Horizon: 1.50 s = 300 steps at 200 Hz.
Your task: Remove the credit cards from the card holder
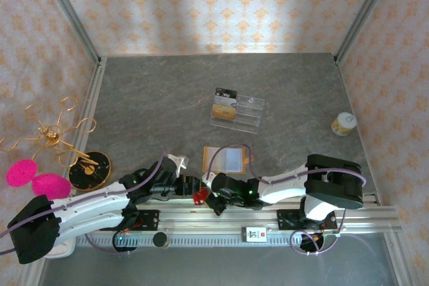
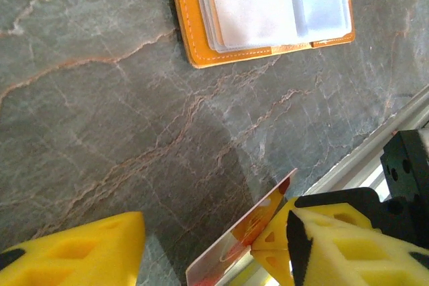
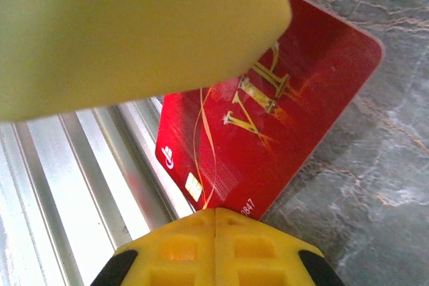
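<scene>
Glossy red plastic credit card (image 3: 288,118), stitched tan leather-like card holder (image 2: 184,18) with shiny clear-plastic sleeves (image 2: 268,5), matt veined stone-look tabletop (image 2: 100,132), ribbed bare-metal rail (image 3: 60,185).

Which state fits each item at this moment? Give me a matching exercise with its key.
Items:
1 credit card
2 card holder
3 right gripper
4 acrylic stand

States:
A transparent, farther from the arms than the wallet
B shut
C red, pinched at one edge
D lying open, sleeves showing

Pairs: 1-C, 2-D, 3-B, 4-A
</scene>
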Each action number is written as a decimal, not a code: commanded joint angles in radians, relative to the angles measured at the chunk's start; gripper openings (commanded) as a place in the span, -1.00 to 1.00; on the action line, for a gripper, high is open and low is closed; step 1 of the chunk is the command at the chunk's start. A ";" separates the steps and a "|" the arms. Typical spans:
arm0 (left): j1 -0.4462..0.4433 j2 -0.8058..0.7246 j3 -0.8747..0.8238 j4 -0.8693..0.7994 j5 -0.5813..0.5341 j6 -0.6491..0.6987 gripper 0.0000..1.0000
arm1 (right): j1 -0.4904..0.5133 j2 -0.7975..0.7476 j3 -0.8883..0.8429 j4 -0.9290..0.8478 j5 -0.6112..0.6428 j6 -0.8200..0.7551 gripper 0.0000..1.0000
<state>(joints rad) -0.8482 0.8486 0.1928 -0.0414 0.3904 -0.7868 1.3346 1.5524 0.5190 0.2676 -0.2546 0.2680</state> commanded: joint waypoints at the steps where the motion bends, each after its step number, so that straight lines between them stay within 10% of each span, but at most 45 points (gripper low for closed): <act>1: 0.009 -0.016 -0.022 0.060 0.028 -0.011 0.09 | -0.002 0.023 0.007 -0.021 0.068 0.003 -1.00; 156: 0.010 -0.095 -0.070 0.172 0.046 -0.010 -1.00 | -0.013 -0.067 0.040 -0.077 0.123 -0.003 -0.99; 215: 0.010 -0.156 -0.051 0.246 0.034 0.021 -1.00 | -0.170 -0.338 -0.030 -0.083 0.005 -0.005 -0.08; 300: 0.010 -0.161 0.043 0.418 0.158 0.123 -1.00 | -0.338 -0.562 -0.097 -0.018 -0.335 0.032 0.28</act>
<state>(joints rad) -0.8375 0.6731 0.1860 0.2924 0.4732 -0.7177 1.0004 1.0241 0.4263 0.2176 -0.4881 0.2901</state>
